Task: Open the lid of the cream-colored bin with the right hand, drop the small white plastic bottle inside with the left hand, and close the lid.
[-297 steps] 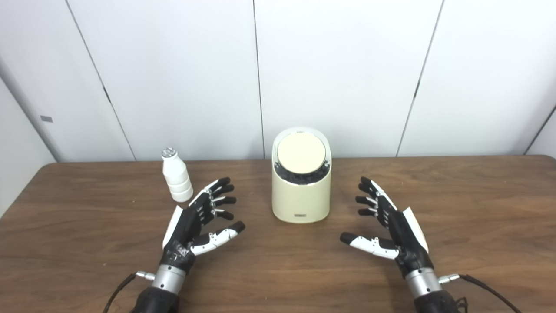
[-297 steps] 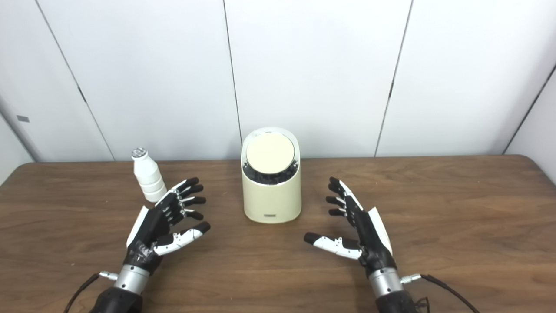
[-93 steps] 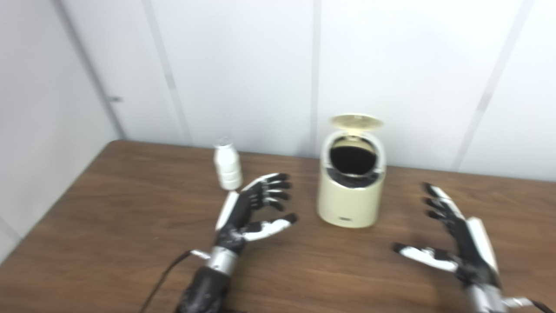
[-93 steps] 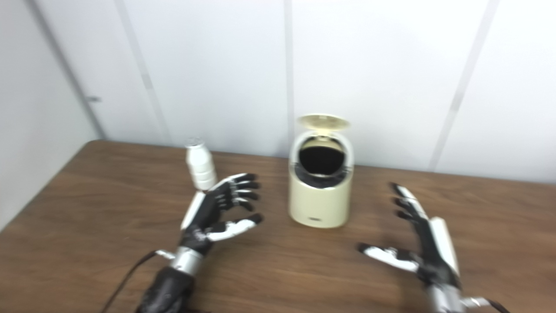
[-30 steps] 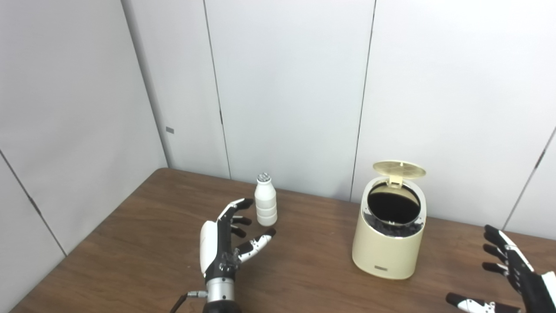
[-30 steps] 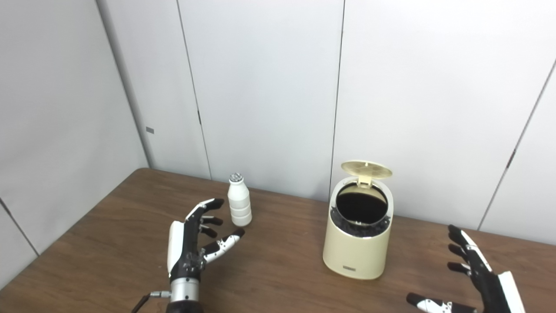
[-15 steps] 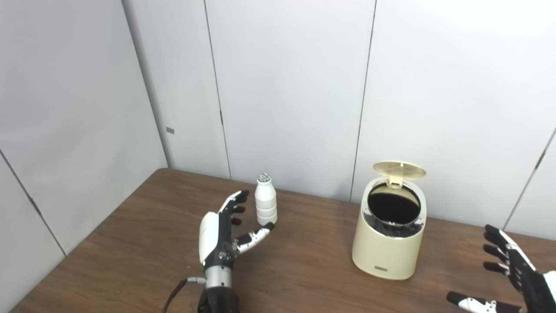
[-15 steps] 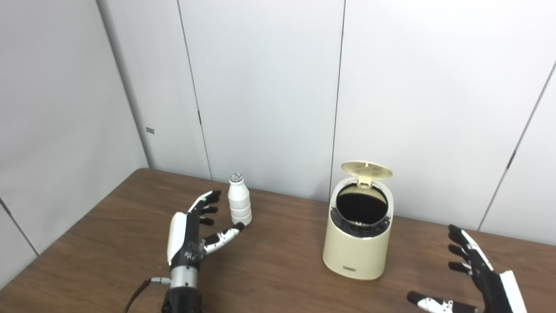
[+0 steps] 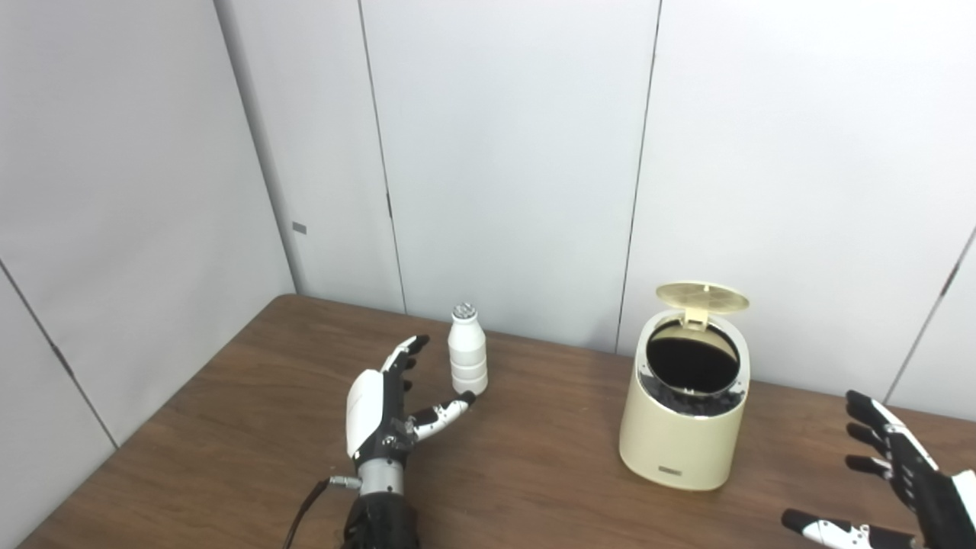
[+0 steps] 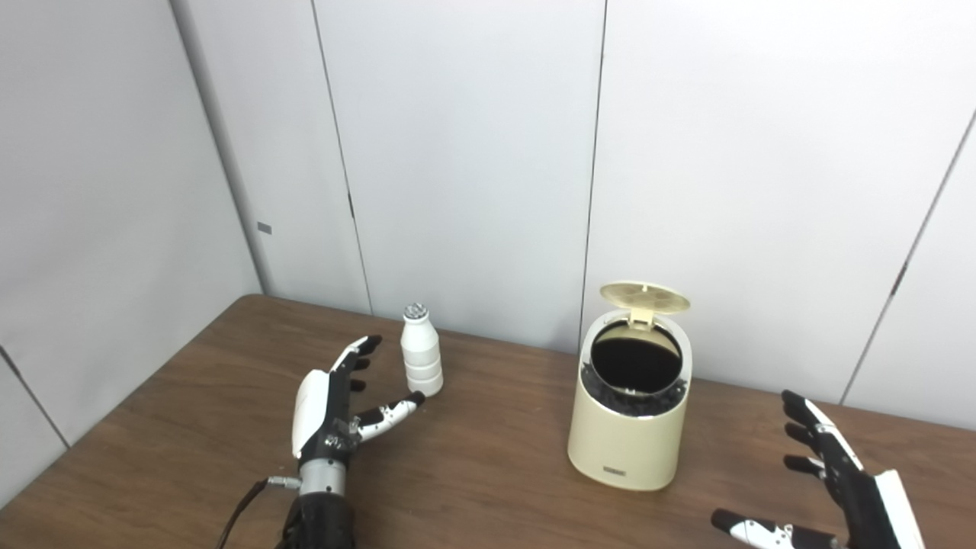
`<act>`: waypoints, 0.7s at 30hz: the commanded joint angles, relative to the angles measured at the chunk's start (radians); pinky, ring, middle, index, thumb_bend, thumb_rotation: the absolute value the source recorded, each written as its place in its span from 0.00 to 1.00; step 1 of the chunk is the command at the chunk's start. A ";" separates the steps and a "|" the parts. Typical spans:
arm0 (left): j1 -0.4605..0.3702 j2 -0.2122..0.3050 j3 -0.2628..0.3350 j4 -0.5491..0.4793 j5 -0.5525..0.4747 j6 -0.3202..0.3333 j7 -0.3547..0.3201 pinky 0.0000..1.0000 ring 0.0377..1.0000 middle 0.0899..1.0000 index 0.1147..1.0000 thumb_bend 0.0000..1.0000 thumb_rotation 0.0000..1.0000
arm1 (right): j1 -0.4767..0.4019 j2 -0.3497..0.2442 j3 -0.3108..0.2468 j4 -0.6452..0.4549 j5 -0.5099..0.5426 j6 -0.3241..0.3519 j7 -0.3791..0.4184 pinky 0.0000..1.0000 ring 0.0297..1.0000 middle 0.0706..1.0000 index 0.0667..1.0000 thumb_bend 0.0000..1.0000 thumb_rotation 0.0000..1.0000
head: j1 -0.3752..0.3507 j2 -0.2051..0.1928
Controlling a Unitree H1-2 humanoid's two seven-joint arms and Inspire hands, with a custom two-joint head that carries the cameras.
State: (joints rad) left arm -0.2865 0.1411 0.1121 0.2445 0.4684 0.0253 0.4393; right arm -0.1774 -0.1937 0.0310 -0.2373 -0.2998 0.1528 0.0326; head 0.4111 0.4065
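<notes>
The cream-colored bin (image 9: 682, 427) stands on the brown table with its round lid (image 9: 701, 294) tipped up at the back, showing a dark black-lined inside. The small white plastic bottle (image 9: 467, 360) stands upright to the bin's left, near the wall. My left hand (image 9: 385, 404) is open just in front and left of the bottle, fingers reaching past its left side, thumb pointing at its base, not touching it. My right hand (image 9: 903, 488) is open at the lower right corner, well away from the bin and partly cut off by the picture's edge.
White wall panels stand close behind the bottle and bin. The table's left edge (image 9: 160, 427) runs diagonally beside my left arm. A black cable (image 9: 301, 515) trails from my left wrist. Bare brown tabletop (image 9: 534, 465) lies between the bottle and the bin.
My left hand has moved forward toward the bottle, its fingers now alongside the bottle's left. The right hand has stayed about where it was. The bin's lid has opened.
</notes>
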 commanded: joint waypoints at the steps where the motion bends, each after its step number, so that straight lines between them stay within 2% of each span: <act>1: -0.055 0.022 -0.004 0.007 0.013 -0.020 0.029 0.70 0.79 0.82 0.81 0.78 0.20 | -0.030 -0.003 -0.002 -0.043 -0.006 -0.004 0.001 0.74 0.87 0.89 0.87 0.75 0.00 | -0.001 0.001; 5: -0.067 0.028 -0.005 0.034 -0.012 -0.026 0.013 0.67 0.77 0.81 0.82 0.78 0.22 | -0.026 -0.005 0.001 -0.055 -0.012 0.005 0.006 0.74 0.87 0.89 0.87 0.75 0.00 | -0.006 -0.001; 11: -0.090 0.048 -0.020 0.084 -0.012 -0.042 0.014 0.70 0.79 0.82 0.78 0.79 0.23 | -0.022 0.004 -0.004 -0.055 -0.007 0.001 -0.003 0.77 0.88 0.90 0.87 0.75 0.00 | -0.011 0.001; 21: -0.131 0.059 -0.022 0.154 -0.074 -0.064 -0.005 0.67 0.77 0.81 0.81 0.79 0.21 | -0.013 0.007 0.003 -0.072 -0.032 0.017 0.000 0.75 0.87 0.90 0.86 0.75 0.00 | -0.021 0.005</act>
State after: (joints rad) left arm -0.3693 0.1805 0.0916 0.4089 0.4019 -0.0076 0.4300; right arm -0.1705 -0.1883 0.0391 -0.2713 -0.3251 0.1805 0.0413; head 0.3896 0.4111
